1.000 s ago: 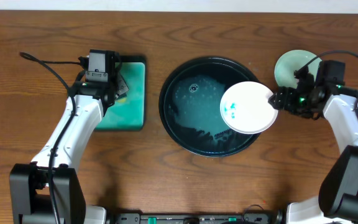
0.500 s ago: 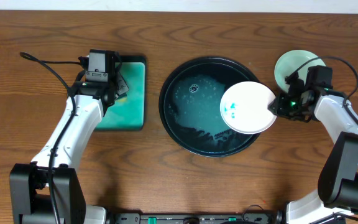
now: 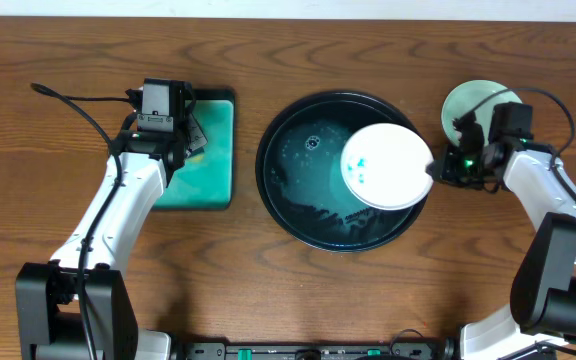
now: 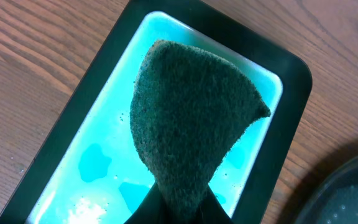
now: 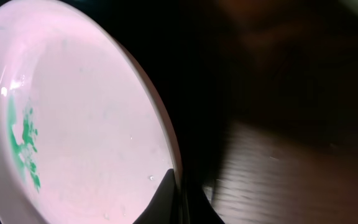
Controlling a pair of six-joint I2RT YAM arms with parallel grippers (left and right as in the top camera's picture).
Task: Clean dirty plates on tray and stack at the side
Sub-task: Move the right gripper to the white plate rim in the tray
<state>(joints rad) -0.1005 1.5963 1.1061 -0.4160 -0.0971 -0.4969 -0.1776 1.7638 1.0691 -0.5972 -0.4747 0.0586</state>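
Observation:
A white plate [image 3: 386,166] with teal smudges on its left side hangs over the right part of the dark round tray [image 3: 288,200]. My right gripper [image 3: 436,168] is shut on its right rim. In the right wrist view the plate [image 5: 86,124] fills the left side, tilted, with the right gripper [image 5: 179,193] pinching its edge. A pale mint-green plate [image 3: 468,100] lies on the table behind the right arm. My left gripper [image 3: 194,142] is shut on a dark green sponge [image 4: 191,118] above the green sponge tray [image 4: 104,155].
The sponge tray [image 3: 213,180] sits left of the round tray and holds teal liquid. The round tray's floor is wet with teal streaks. A black cable [image 3: 68,100] runs along the left arm at the far left.
The right gripper has shut on the white plate's rim. The plate has shifted left and slightly back over the tray. The left arm and sponge have not moved.

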